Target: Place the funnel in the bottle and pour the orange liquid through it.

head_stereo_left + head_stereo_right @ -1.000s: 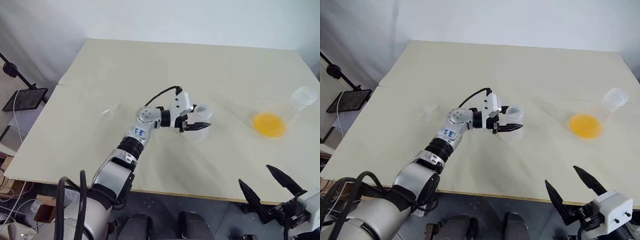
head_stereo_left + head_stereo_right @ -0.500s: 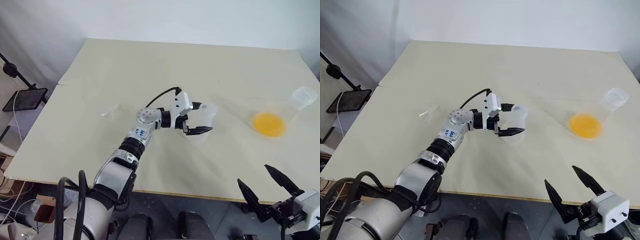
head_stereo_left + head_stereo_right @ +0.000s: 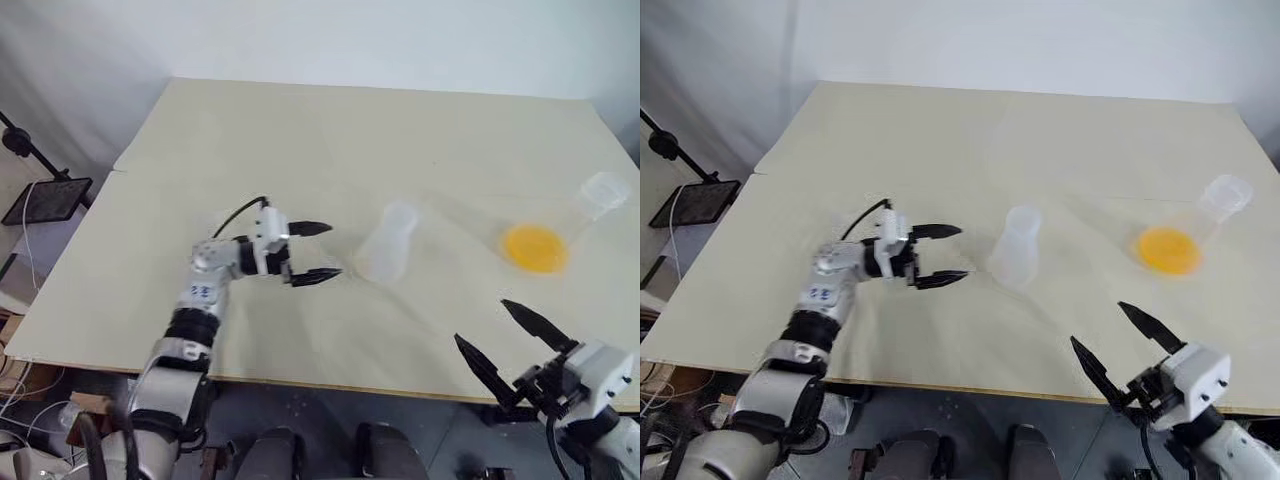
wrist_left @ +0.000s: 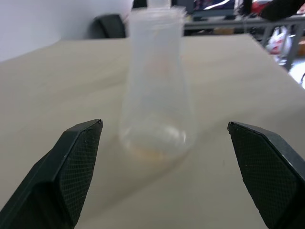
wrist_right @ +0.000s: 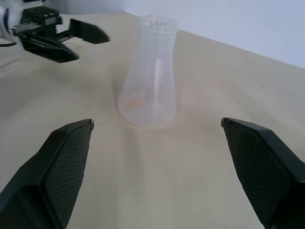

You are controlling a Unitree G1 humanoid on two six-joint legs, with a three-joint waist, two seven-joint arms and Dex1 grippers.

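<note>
Since a second ago, my left gripper (image 3: 318, 252) let go of the bottle (image 3: 386, 246) and slid away to the left.

That gripper was wide open and held nothing, well apart from the bottle, with its two fingers pointing toward it. The bottle stood upright by itself near the middle of the table (image 3: 300, 140). The orange liquid (image 3: 535, 248) sat as a round pool in the bigger flask (image 3: 563, 226), far to the right. My right gripper (image 3: 502, 339) was wide open too and held nothing, low by the near edge of the table, pointing toward the bottle. I could not tell where the funnel was.
</note>
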